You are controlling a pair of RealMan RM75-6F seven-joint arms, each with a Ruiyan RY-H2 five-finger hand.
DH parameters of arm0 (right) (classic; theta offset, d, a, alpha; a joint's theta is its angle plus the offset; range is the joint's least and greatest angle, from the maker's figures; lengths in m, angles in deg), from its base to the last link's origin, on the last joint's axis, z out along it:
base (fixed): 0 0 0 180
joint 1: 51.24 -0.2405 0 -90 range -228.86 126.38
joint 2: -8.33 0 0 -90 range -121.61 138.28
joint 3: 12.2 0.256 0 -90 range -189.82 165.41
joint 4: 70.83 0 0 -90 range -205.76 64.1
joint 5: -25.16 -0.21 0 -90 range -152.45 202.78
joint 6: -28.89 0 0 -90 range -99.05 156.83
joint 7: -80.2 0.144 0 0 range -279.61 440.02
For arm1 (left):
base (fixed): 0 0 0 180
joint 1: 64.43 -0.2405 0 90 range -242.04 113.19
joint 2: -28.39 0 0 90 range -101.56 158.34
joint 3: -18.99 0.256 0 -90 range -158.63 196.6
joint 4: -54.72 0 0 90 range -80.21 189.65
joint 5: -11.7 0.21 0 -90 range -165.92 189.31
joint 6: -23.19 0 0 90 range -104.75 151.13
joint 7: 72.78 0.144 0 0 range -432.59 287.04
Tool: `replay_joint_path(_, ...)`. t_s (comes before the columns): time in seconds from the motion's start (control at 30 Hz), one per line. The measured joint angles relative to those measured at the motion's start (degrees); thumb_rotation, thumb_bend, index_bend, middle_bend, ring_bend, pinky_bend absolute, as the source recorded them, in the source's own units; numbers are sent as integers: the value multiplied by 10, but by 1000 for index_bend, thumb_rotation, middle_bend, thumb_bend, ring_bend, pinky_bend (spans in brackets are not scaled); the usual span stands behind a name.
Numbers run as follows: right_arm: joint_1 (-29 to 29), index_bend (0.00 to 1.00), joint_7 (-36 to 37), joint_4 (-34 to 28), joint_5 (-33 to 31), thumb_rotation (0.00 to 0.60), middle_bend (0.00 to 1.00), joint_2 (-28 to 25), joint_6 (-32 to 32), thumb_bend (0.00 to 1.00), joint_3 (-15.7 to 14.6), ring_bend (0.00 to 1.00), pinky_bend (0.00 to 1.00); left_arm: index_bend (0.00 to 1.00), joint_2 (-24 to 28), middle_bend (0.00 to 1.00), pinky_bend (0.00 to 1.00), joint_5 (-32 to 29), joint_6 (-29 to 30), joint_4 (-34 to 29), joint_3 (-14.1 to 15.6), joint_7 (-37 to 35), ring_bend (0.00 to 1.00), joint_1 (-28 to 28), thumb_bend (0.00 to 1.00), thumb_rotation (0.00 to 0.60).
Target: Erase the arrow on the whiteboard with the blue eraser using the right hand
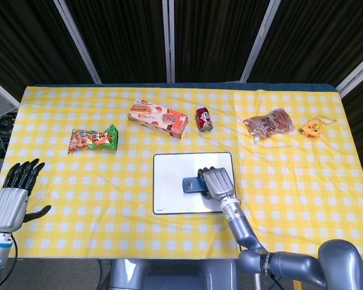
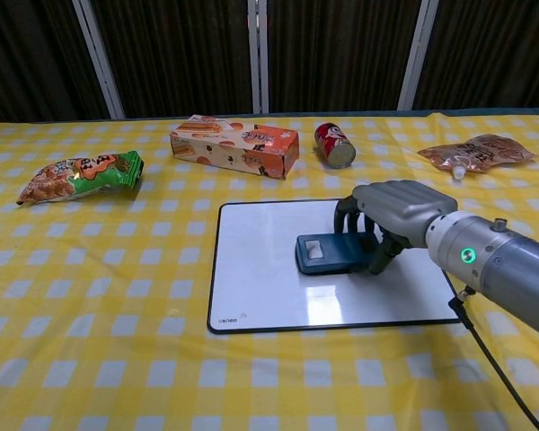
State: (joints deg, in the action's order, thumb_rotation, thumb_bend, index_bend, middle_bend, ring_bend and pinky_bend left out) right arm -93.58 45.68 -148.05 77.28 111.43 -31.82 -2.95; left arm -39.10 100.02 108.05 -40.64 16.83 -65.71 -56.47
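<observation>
While the right hand (image 2: 391, 215) grips the eraser (image 2: 326, 252) from its right end, fingers curled over the top and thumb on the near side, the blue block lies flat a little right of the whiteboard's (image 2: 260, 287) middle, with bare white surface to its left and along the near edge. No arrow marks show on the glossy board, though glare may hide faint traces. It is a rounded rectangle with a thin dark rim, set on the yellow checked cloth of the worktop (image 2: 99, 359). Behind it, well apart from the far edge, lie a long orange carton (image 2: 234, 145) and a red can (image 2: 335, 145) on its side. A crinkled green and orange snack bag (image 2: 79, 174) sits far left, a brown pouch (image 2: 475, 153) far right, and a small orange item (image 1: 311, 127) near the right edge. The left hand (image 1: 13, 193) is held above the worktop's left edge, fingers spread, holding nothing.
</observation>
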Motion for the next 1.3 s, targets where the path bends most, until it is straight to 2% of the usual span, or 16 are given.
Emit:
replay_joint_path(0.17,14,848,2,24,-2,600,747,-8,-22,295,9,773,806,0,-1,0,0,3,1,-1,2,4,0,0,31,600)
replay_joint_path(0.47,40,842,37,23,19,600,745,-53,-40,295,18,773,806,0,-1,0,0,9,6,-3,3,7,0,-2,31,600)
replay_joint_path(0.7,64,835,74,12,51,600,733,-91,-45,291,10,767,791,0,-4,0,0,15,9,-5,6,15,0,-4,31,600)
replay_joint_path(0.9,78,806,90,23,56,600,681,-102,-38,259,5,720,726,0,-3,0,0,18,15,-5,6,15,0,-6,31,600)
replay_joint_path(1.0,84,762,91,36,61,600,606,-105,-36,245,0,646,591,0,-3,0,0,20,17,-6,6,14,0,-7,31,600)
replay_joint_path(1.07,88,666,92,39,62,600,487,-111,-32,228,-3,505,348,0,-3,0,0,22,18,-6,7,14,0,-7,31,600)
replay_joint_path(1.1,90,622,92,38,61,600,436,-114,-29,220,-4,441,269,0,-3,0,0,22,19,-6,7,14,0,-8,31,600)
replay_joint_path(1.13,91,535,91,36,60,600,336,-118,-27,204,-5,324,157,0,-3,0,0,23,19,-6,7,14,0,-8,32,600)
replay_joint_path(1.17,93,466,90,32,59,600,262,-123,-24,191,-7,240,93,0,-2,0,0,23,19,-6,7,14,0,-8,32,600)
replay_joint_path(1.27,99,263,87,16,58,600,68,-137,-20,162,-10,40,0,0,-3,0,0,23,19,-6,7,15,0,-8,31,600)
replay_joint_path(1.3,102,233,88,10,58,600,41,-142,-21,159,-11,18,0,0,-3,0,0,23,19,-6,8,16,0,-9,31,600)
